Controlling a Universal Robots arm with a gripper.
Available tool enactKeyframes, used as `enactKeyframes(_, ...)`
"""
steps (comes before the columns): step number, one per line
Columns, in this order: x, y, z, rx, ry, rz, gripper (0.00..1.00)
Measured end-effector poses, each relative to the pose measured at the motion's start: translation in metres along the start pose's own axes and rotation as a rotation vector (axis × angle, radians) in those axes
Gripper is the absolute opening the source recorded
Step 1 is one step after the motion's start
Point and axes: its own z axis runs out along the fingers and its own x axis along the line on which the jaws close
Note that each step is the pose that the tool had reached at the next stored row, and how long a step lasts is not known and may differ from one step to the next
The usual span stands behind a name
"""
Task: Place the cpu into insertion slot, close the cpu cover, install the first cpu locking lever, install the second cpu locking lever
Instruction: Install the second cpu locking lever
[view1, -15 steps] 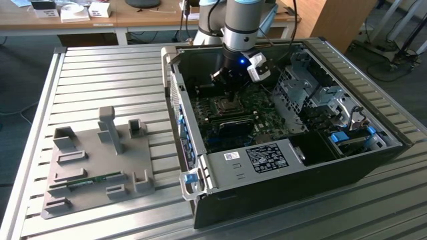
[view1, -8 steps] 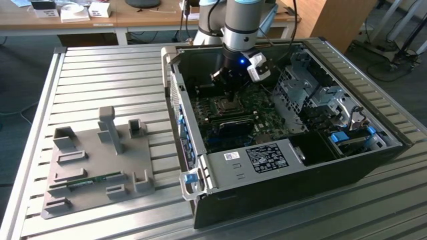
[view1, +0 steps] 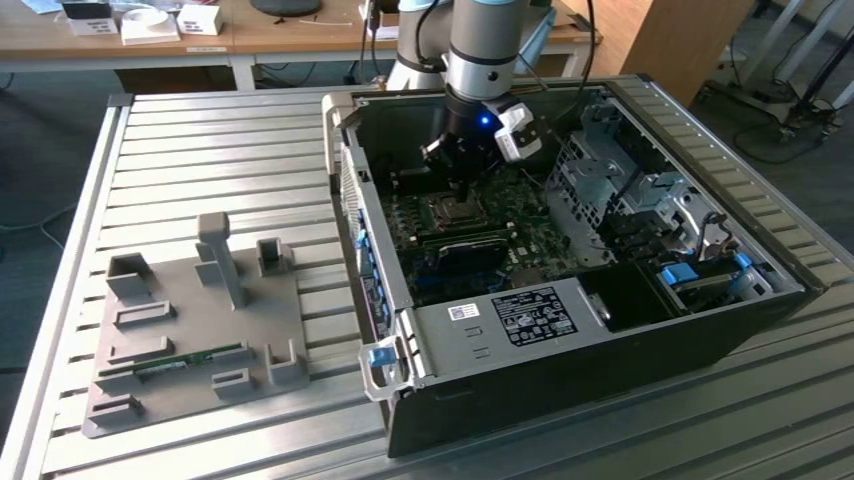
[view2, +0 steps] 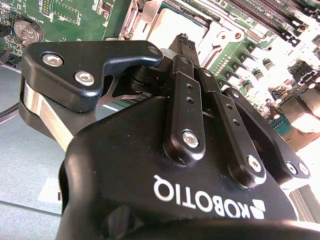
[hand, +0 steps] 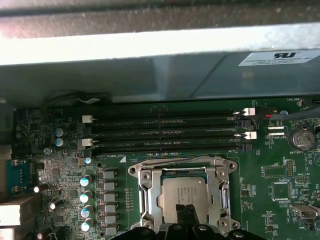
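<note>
We see the cpu (hand: 183, 196) seated flat in the insertion slot (hand: 150, 200), its silver top showing through the window of the cpu cover (hand: 218, 192), which lies down around it. The chip sits directly beneath our gripper (hand: 188, 216), whose fingers (view2: 186, 102) look pressed together, tips touching or just above the chip's near edge, pinching nothing we can make out. Beyond the fingertips, the long black memory slots (hand: 165, 132) run crosswise. In the exterior view the gripper (view1: 457, 192) reaches straight down into the computer case (view1: 561, 340).
</note>
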Motion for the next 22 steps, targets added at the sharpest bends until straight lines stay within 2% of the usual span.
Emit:
enactKeyframes(12, -0.0001, 0.0, -0.002, -0.0001, 0.0003, 0.0, 0.1)
enactKeyframes(22, -0.0004, 0.0001, -0.0068, -0.0004, 0.0004, 0.0, 0.1)
